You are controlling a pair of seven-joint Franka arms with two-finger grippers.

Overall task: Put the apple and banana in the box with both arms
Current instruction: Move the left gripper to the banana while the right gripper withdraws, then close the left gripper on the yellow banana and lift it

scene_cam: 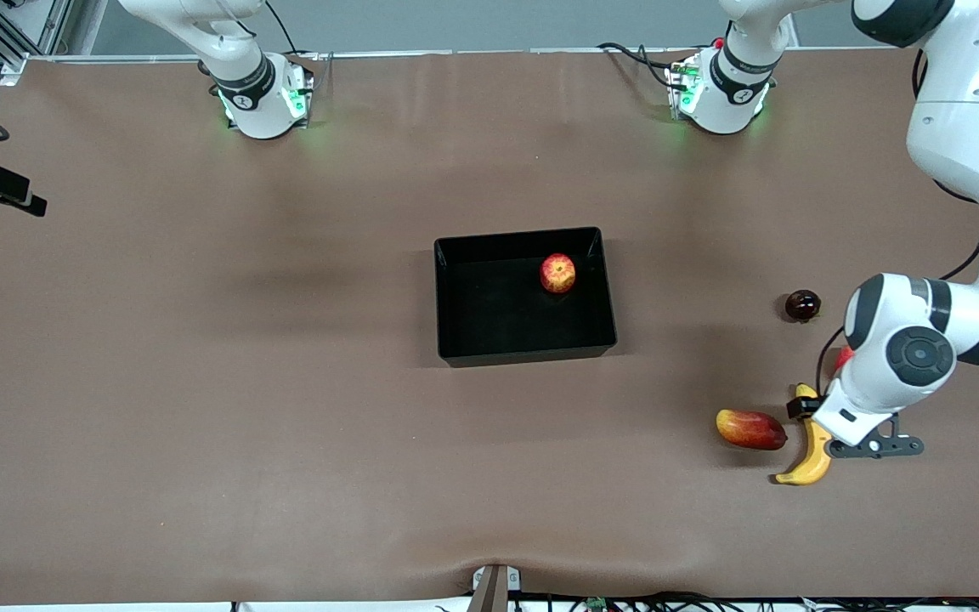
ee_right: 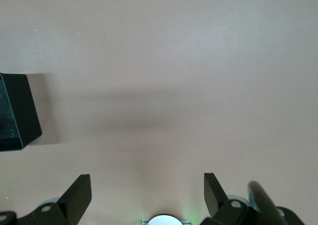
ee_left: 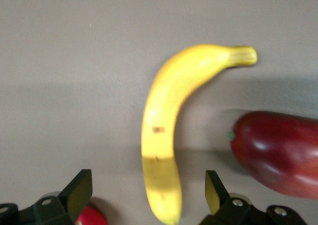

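Note:
The apple (scene_cam: 557,273), red with yellow streaks, lies inside the black box (scene_cam: 455,340) at the table's middle. The yellow banana (scene_cam: 811,455) lies on the table toward the left arm's end, nearer the front camera than the box. My left gripper (ee_left: 148,195) hangs just over the banana (ee_left: 164,125), open, one finger on each side of the fruit's blunt end and apart from it. My right gripper (ee_right: 148,195) is open high over bare table, off to the side of the box, whose corner (ee_right: 15,111) shows in the right wrist view; it holds nothing.
An oblong red-yellow fruit (scene_cam: 750,429) lies right beside the banana, toward the box. A dark red round fruit (scene_cam: 802,305) sits farther from the front camera. Another red fruit (ee_left: 89,217) peeks out by one left finger, mostly hidden under the wrist.

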